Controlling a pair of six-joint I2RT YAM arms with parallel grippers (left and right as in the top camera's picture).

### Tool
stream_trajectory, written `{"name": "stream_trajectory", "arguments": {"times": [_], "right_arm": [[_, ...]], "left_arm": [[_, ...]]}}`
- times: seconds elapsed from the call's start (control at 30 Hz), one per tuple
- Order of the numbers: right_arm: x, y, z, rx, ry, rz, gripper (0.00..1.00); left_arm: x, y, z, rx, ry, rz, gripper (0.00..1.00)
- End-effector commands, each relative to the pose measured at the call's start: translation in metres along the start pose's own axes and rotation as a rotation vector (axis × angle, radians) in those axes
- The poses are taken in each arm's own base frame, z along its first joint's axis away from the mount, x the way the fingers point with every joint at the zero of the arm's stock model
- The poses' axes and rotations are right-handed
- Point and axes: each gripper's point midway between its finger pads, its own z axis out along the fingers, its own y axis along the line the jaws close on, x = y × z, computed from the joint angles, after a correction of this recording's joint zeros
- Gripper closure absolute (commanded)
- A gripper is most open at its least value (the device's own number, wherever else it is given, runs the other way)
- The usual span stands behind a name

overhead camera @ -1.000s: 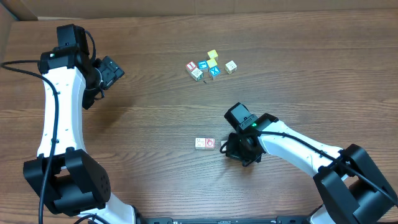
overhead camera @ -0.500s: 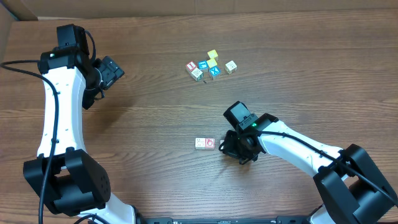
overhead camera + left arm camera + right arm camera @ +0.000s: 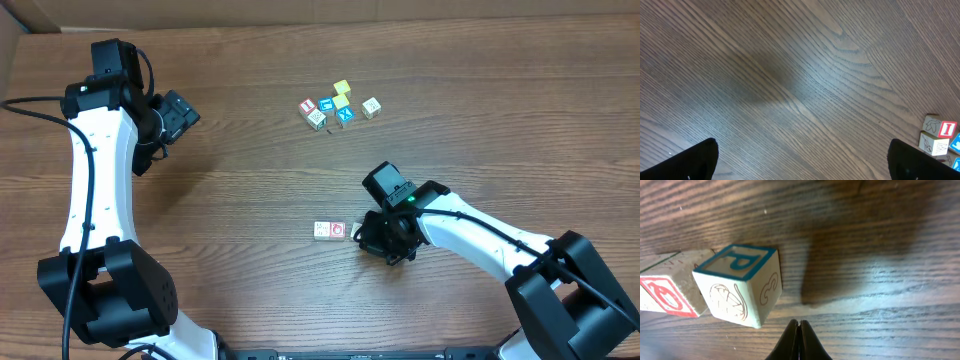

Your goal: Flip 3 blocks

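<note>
Currently R gripper [image 3: 798, 326], jaws together as a poker, is hovering just beside P block [image 3: 740, 287] a little apart from red-ring block [image 3: 665, 294], prob. to tip it. L gripper [image 3: 183, 113], jaws apart, is idling far from red-ring block.

A dark brown wood-grain table [image 3: 250, 200]. Toward its far side sits a tight cluster of small cubes [image 3: 338, 104] with yellow, blue, red and cream faces. Near the middle, a short row of picture blocks [image 3: 330, 230] lies side by side.
</note>
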Motion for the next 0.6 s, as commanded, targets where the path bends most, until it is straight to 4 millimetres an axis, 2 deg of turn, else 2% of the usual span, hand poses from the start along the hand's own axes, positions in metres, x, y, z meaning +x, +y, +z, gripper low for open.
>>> {"name": "stream_trajectory", "arguments": {"times": [0.0, 0.2, 0.57], "right_arm": [[-0.012, 0.002, -0.007, -0.018, -0.046, -0.018, 0.96], [-0.028, 0.004, -0.008, -0.010, -0.127, -0.030, 0.96], [-0.035, 0.015, -0.009, -0.048, -0.158, -0.052, 0.96]], "left_arm": [[-0.004, -0.002, -0.001, 0.001, -0.011, 0.008, 0.00], [-0.004, -0.002, -0.001, 0.001, -0.012, 0.008, 0.00], [-0.004, -0.002, -0.001, 0.001, -0.012, 0.008, 0.00]]}}
